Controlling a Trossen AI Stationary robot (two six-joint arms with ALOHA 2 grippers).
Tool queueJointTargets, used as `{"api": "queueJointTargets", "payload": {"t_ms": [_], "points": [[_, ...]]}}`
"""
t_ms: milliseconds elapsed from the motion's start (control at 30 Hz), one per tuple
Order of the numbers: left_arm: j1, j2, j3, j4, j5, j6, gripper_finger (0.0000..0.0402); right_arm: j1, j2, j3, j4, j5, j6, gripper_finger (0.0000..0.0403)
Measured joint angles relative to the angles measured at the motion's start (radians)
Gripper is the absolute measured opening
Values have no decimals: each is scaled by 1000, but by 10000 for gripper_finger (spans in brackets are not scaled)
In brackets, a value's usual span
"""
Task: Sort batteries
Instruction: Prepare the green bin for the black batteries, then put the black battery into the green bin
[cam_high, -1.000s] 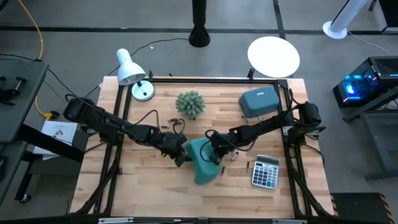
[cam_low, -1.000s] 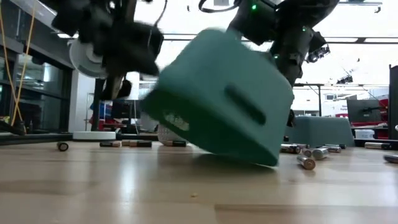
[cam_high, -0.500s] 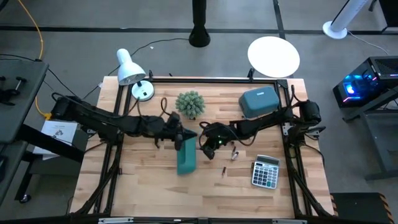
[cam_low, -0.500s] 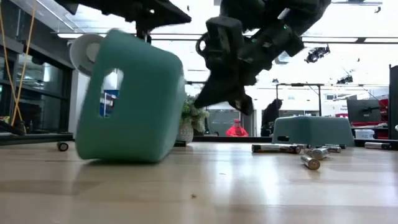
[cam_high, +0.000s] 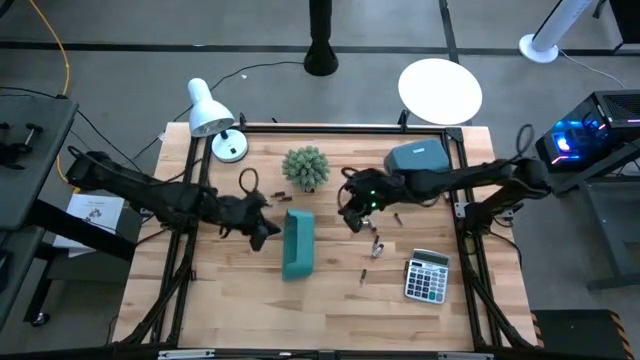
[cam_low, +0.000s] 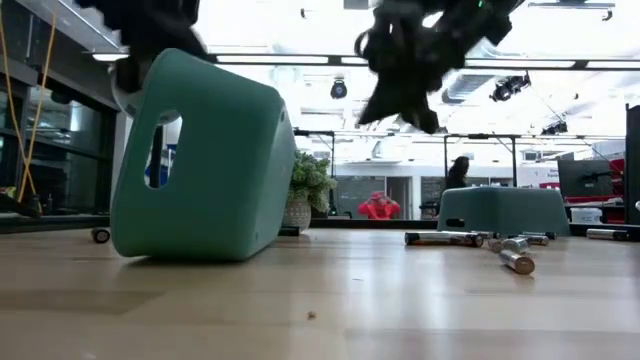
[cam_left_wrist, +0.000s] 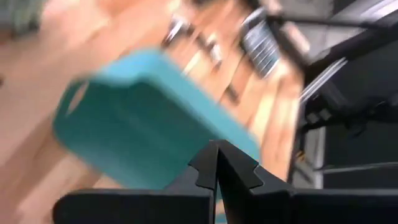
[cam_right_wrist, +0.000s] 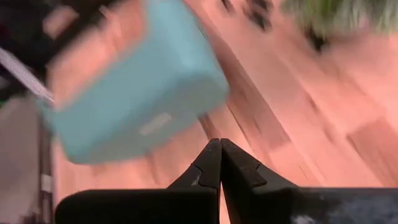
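Counter (cam_high: 230, 300) of pale wood planks carries everything you see. No writing on anything can be read. One teal tray (cam_high: 297, 243) lies tipped on its side at the middle, nothing visible inside; a second teal tray (cam_high: 416, 162) sits upside down at the far right. Your left hand (cam_high: 268, 233) hangs clenched and empty just left of the tipped tray; your right hand (cam_high: 352, 220) hovers clenched and empty to its right. Batteries (cam_low: 516, 261) lie loose on the wood between the tipped tray and the grey calculator (cam_high: 427, 277).
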Motion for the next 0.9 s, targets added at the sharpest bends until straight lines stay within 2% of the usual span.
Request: {"api": "queueJointTargets", "payload": {"t_ms": [100, 233, 333, 567, 667, 767, 833, 900], "points": [[-11, 78, 0, 35, 3, -26, 0, 1, -50, 0, 11, 54, 4, 0], [21, 219, 0, 250, 27, -18, 0, 0, -86, 0, 10, 118, 26, 0], [65, 326, 1, 403, 71, -19, 0, 0, -92, 0, 7, 124, 28, 0], [187, 510, -2, 761, 85, 4, 0, 5, -92, -1, 8, 123, 26, 0], [238, 517, -1, 881, 200, -20, 0, 4, -97, -1, 13, 123, 23, 0], [253, 465, -1, 894, 286, -3, 0, 4, -111, -1, 15, 122, 3, 0], [245, 394, 0, 847, 319, 37, 0, 4, -117, -1, 17, 122, -9, 0], [223, 301, 1, 714, 319, 79, 0, 4, -120, -1, 11, 122, -12, 0]]}}
